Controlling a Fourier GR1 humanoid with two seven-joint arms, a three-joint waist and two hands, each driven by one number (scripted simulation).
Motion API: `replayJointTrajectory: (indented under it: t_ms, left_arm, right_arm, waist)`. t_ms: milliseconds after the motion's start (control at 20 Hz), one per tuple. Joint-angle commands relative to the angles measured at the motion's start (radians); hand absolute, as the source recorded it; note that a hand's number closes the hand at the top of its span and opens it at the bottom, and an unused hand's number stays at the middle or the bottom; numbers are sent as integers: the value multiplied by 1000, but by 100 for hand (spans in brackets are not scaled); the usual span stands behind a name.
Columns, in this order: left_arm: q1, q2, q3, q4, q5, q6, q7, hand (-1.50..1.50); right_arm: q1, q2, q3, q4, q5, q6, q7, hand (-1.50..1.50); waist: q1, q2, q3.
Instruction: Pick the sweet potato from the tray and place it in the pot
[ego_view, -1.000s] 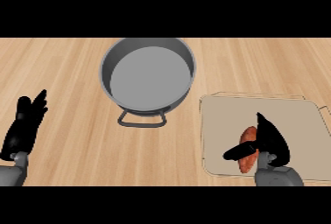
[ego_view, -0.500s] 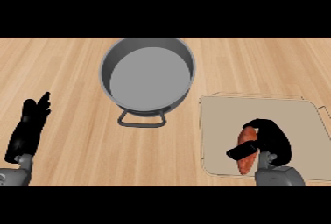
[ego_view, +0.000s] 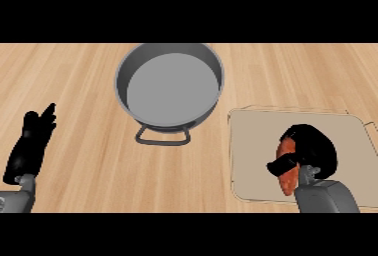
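Observation:
An orange sweet potato (ego_view: 287, 178) lies lengthwise on the beige tray (ego_view: 255, 135) at the right of the counter. My right hand (ego_view: 314, 150) is curled round it from the right, thumb across its middle, hiding much of it. The grey pot (ego_view: 170, 87) stands up and to the left of the tray, its handle pointing toward me, nothing inside it. My left hand (ego_view: 31, 145) rests open at the far left, fingers pointing up.
Light wooden counter (ego_view: 81, 75) surrounds the pot and tray. The pot's near handle (ego_view: 161, 136) juts toward me between the two hands.
My right hand's fingers went from straight over the sweet potato to curled round it. The left hand shifted slightly to the right.

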Motion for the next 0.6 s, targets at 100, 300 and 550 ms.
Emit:
replayJointTrajectory:
  t_ms: [100,300,550]
  left_arm:
    - [-19,-2,-9,5,4,-21,-3,0]
    - [-19,-8,-11,4,-13,-9,6,0]
    - [-1,-10,27,32,9,-32,-27,0]
  right_arm:
    - [-118,-221,93,51,-87,167,-422,150]
    - [-207,-403,5,148,-87,113,-672,150]
    - [-282,-348,-63,209,-88,-67,-761,150]
  waist:
    - [42,14,4]
    - [18,8,4]
    - [8,4,2]
